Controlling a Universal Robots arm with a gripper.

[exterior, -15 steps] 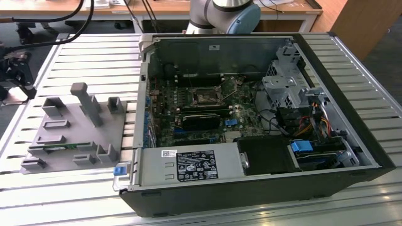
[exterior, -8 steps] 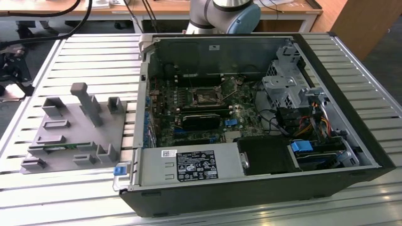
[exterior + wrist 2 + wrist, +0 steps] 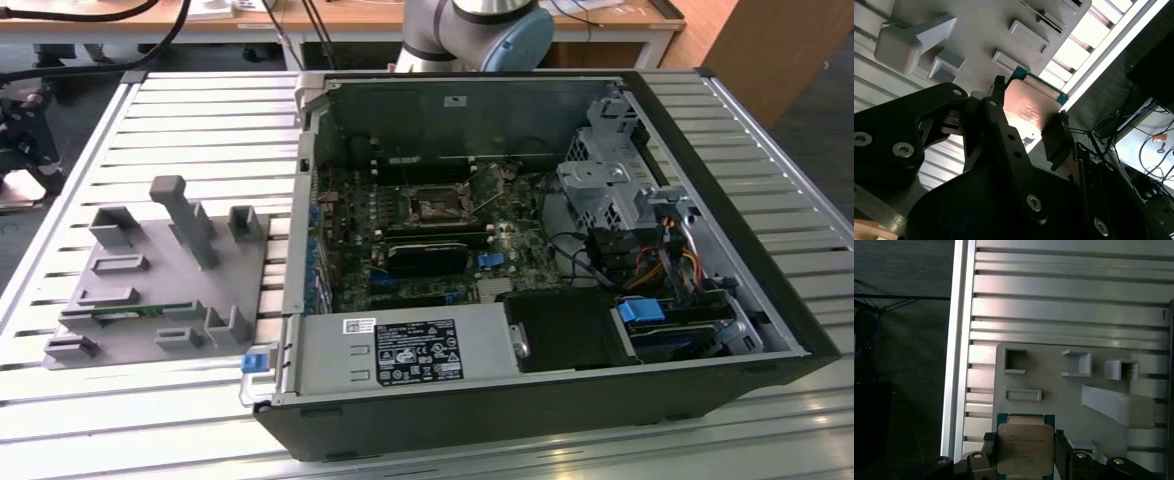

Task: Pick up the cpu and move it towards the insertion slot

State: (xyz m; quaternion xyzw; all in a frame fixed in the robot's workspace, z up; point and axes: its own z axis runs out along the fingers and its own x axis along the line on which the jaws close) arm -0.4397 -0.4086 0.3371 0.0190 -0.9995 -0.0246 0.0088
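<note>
The cpu (image 3: 1025, 447) is a flat square chip with a silvery top and a green edge. It sits between my gripper's (image 3: 1025, 452) two black fingers (image 3: 1061, 452), which are shut on its sides. In the second wrist view the cpu (image 3: 1030, 106) shows a coppery sheen, with the gripper (image 3: 1028, 111) clamped around it. It hangs beside the grey plastic tray (image 3: 1054, 390). The insertion slot (image 3: 435, 207) is the small square socket on the motherboard inside the open computer case (image 3: 534, 250).
The grey tray (image 3: 147, 280) with raised blocks and recesses lies on the slatted aluminium table (image 3: 174, 110), on the exterior view's left of the case. A narrow green memory stick (image 3: 127, 312) rests in the tray. The arm's base (image 3: 481, 30) stands behind the case.
</note>
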